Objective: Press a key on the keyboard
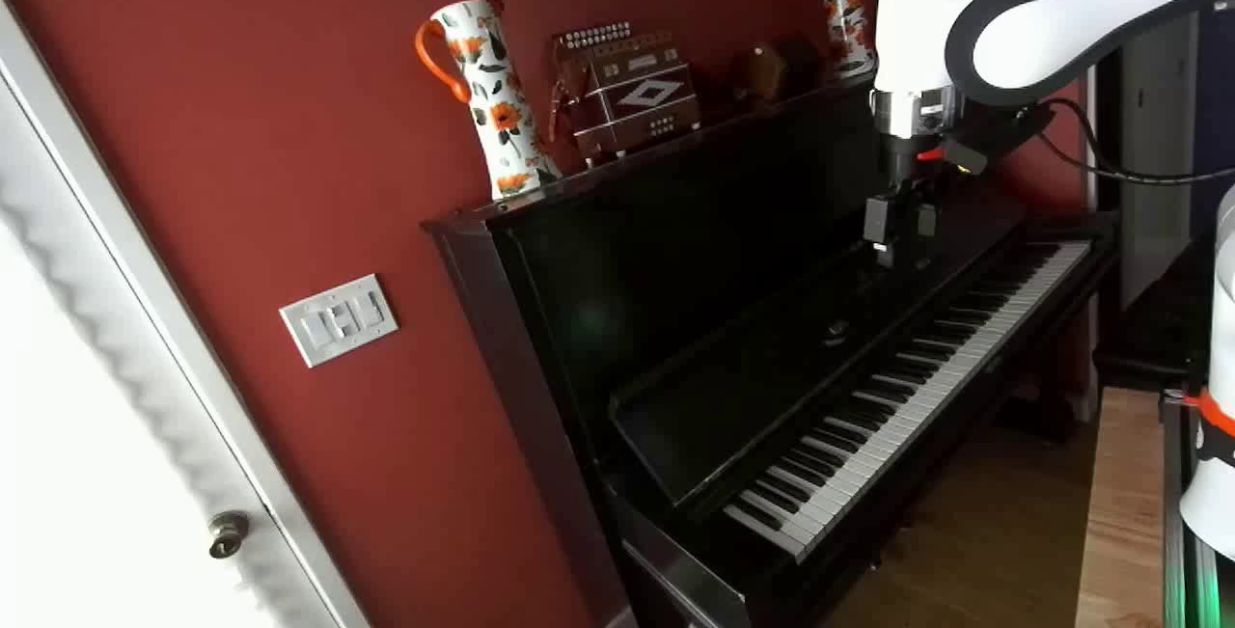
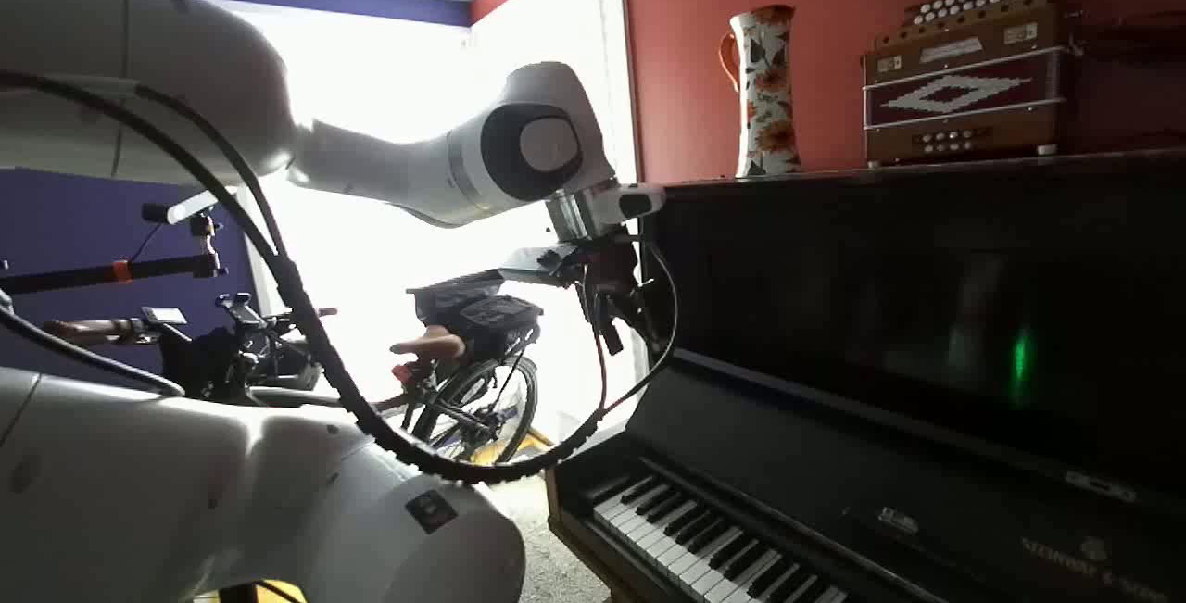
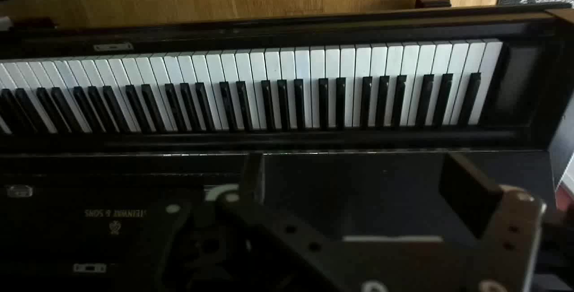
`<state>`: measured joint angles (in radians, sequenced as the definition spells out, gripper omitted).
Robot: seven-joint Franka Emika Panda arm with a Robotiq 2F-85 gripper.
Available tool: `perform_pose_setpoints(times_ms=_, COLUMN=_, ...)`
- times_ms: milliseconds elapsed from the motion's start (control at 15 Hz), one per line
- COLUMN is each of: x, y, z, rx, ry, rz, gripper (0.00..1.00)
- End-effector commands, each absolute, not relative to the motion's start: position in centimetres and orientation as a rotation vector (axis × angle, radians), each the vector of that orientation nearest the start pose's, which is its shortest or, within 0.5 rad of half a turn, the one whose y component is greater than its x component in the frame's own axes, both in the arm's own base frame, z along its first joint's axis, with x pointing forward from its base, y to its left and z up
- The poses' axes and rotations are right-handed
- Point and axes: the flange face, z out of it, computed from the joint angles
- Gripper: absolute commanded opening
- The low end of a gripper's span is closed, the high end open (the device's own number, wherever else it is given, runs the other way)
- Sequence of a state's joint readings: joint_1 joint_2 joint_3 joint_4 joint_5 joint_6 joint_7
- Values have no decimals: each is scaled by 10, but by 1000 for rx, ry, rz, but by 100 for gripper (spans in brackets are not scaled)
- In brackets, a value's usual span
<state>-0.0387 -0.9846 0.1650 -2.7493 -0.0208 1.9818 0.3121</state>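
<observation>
From over here, prob. approach stage: gripper (image 3: pixel 361 179) spread wide w/ nothing btwn, well above keyboard (image 3: pixel 258 90), so next line up & press down.

Arm (image 1: pixel 1023 49) extd, grpr (image 3: pixel 361 184) ptd dn, spread wide.

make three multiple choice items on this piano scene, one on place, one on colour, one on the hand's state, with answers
1. Relative to the piano, the accordion is: A) underneath; B) on top; C) in front.
2. The pitcher handle is: A) blue; B) green; C) orange.
3. The hand is: A) open, off the keyboard; B) shut, off it; C) shut on it.

1 B: both exterior views show it up there.
2 C: it shows orange in an exterior view.
3 A: the wrist view shows fingers apart, away from the keyboard.
</observation>
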Motion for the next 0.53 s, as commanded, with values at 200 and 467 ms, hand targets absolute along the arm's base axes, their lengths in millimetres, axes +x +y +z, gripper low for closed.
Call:
perform_pose_setpoints(times_ms=200, x=284, y=36, z=493, rx=-3214, ry=384, rz=-372, gripper=100)
perform_pose_setpoints(times_ms=467, x=294, y=38, z=485, rx=-3194, ry=315, rz=-319, gripper=100)
